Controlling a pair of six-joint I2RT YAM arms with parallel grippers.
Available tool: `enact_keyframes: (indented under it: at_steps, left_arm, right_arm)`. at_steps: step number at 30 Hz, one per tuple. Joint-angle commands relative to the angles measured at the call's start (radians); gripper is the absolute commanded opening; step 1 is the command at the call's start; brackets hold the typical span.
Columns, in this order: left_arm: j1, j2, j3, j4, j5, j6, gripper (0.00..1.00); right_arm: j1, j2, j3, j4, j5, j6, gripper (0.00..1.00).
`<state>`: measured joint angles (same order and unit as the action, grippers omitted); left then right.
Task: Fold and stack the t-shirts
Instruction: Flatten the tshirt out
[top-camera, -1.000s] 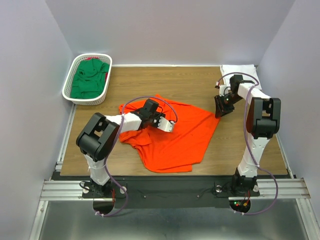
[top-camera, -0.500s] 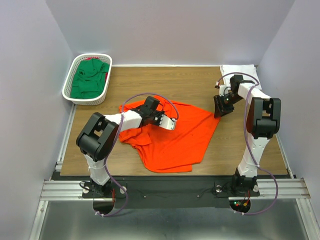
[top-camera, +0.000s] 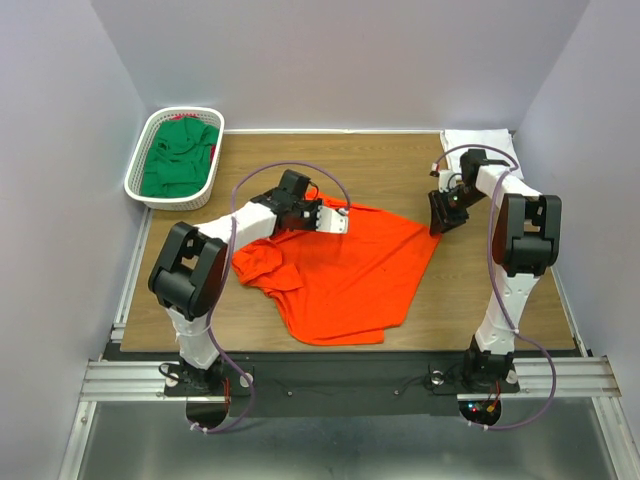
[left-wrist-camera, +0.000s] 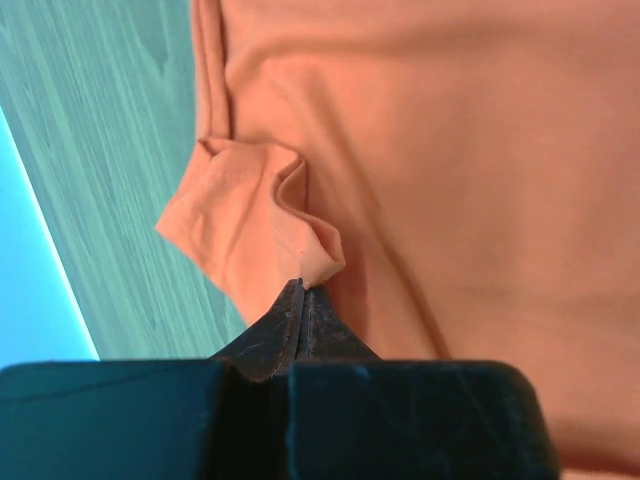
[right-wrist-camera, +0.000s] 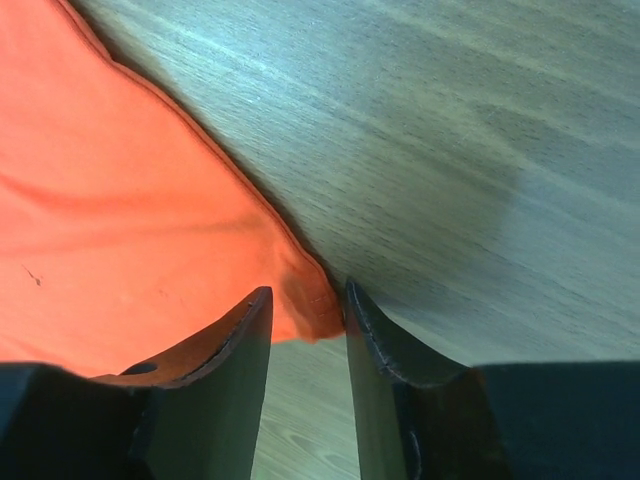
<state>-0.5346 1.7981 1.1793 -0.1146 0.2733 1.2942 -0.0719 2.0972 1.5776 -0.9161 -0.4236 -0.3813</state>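
Observation:
The orange-red t-shirt (top-camera: 350, 270) lies spread on the wooden table (top-camera: 380, 165). My left gripper (top-camera: 335, 220) is shut on a small fold of it near its far edge; in the left wrist view the jaws (left-wrist-camera: 303, 287) pinch the cloth (left-wrist-camera: 450, 150) tight. My right gripper (top-camera: 440, 222) is at the shirt's right corner. In the right wrist view its jaws (right-wrist-camera: 307, 288) stand apart with the corner of the shirt (right-wrist-camera: 120, 200) between them. The white t-shirt (top-camera: 480, 143) lies at the back right. The dark green t-shirt (top-camera: 180, 160) is in the basket.
The white mesh basket (top-camera: 170, 203) stands at the table's back left corner. Purple-grey walls close in the table on three sides. Bare wood shows behind the orange-red shirt and along the right edge.
My left gripper has shut on the fold and risen a little. The right arm has not moved.

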Motion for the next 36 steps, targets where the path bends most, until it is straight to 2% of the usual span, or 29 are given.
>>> enact_keyframes:
  at_steps: [1,5,10,18,22,30,36]
  left_arm:
    - [0.028,-0.006,0.092,-0.056,0.082,-0.097,0.00]
    - [0.073,0.007,0.192,-0.126,0.148,-0.182,0.00]
    - [0.185,0.014,0.397,-0.186,0.217,-0.358,0.00]
    - [0.387,0.053,0.758,-0.203,0.335,-0.686,0.00]
    - [0.467,0.023,0.821,-0.186,0.397,-0.785,0.00]
    - [0.527,-0.126,0.821,-0.070,0.418,-0.933,0.00]
    - [0.555,-0.270,0.859,-0.028,0.420,-0.990,0.00]
  right_arm:
    - [-0.005,0.041,-0.043,-0.013,0.020,-0.030,0.39]
    - [-0.003,0.040,-0.053,-0.009,0.034,-0.036,0.01]
    - [-0.014,-0.019,0.060,-0.007,0.068,-0.016,0.01]
    - [-0.075,-0.066,0.413,-0.009,0.192,0.019,0.01]
    - [-0.092,-0.123,0.530,-0.010,0.224,0.019,0.01]
    - [-0.112,-0.252,0.688,0.016,0.296,0.004,0.00]
    - [-0.117,-0.351,0.800,0.063,0.364,-0.024,0.00]
